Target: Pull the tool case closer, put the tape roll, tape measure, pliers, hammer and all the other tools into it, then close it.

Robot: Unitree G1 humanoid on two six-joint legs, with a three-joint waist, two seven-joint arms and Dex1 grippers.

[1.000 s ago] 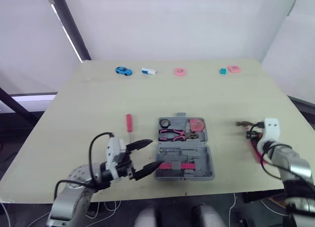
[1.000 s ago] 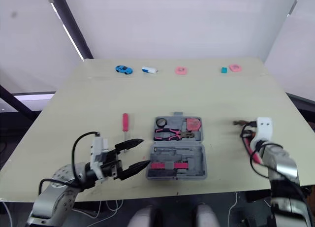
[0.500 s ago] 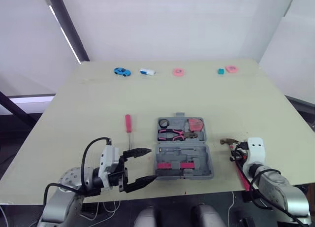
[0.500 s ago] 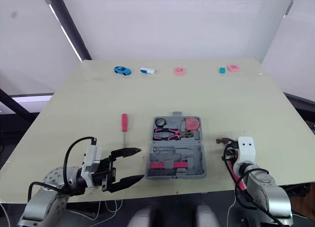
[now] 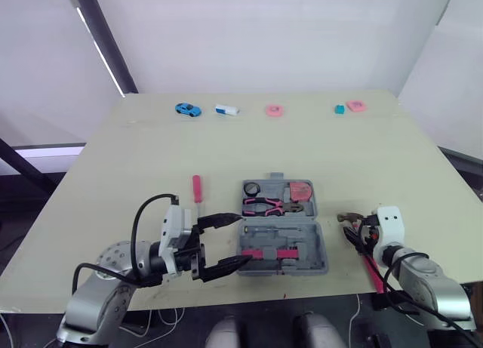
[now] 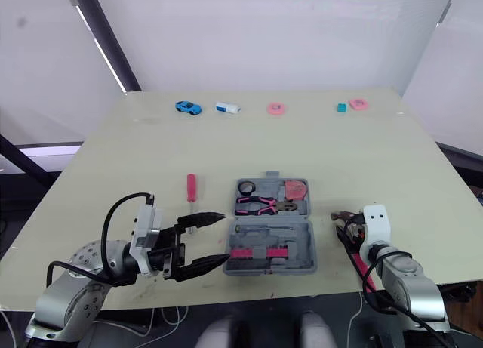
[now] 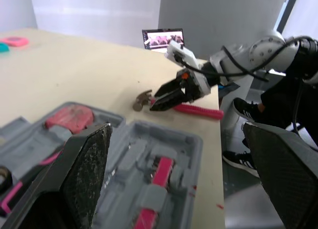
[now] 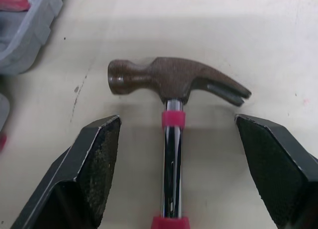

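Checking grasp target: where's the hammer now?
Head view: hammer lies on the table right of the open tool case, shaft between the open fingers of the right gripper.

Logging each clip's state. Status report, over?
Left gripper open at left edge of the tool case. Right gripper open, astride the hammer below its head, grip just released. Case open; screwdriver on the table beside it. Nothing between hammer and case.

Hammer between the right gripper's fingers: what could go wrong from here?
1. The open right gripper straddles the hammer at its thin metal shaft, just under the head; gripped there, it may slip or swing.
2. The hammer lies near the front edge of the table; a nudge could push it off.
3. The open left gripper sits close to the case and might shove it.
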